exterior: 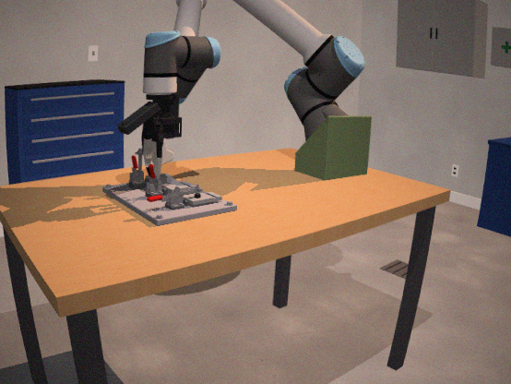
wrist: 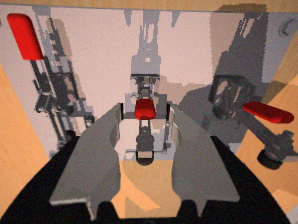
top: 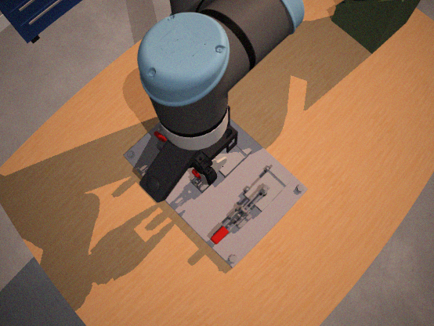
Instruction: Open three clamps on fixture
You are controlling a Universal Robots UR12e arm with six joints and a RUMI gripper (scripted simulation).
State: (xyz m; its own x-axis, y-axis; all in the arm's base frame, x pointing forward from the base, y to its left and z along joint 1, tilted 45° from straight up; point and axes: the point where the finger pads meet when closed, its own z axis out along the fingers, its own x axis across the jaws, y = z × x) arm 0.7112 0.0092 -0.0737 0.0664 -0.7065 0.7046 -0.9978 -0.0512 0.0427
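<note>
Grey metal fingers of the gripper (wrist: 145, 165) stand partly spread, with nothing pinched between them. The red handle of the middle clamp (wrist: 145, 108) sits in the gap, just beyond the fingertips and clear of both in the wrist view. Seen from the side, the gripper (exterior: 152, 159) points straight down over the rear part of the fixture, and that handle (exterior: 150, 171) stands tilted upright just beside the fingertips.

To one side of the gripper in the wrist view, a second clamp (wrist: 25, 36) has its red handle lying along the plate. To the other side, a third clamp (wrist: 268, 112) has its handle angled out past the plate's edge over the wood.

From above, the long flat clamp (top: 219, 234) lies well apart from the wrist, and a red tip (top: 160, 135) peeks out beside the arm.

The grey fixture (top: 274, 204) rests flat on the wooden table (exterior: 277, 217). A green block (exterior: 337, 148) stands at the table's far side.
</note>
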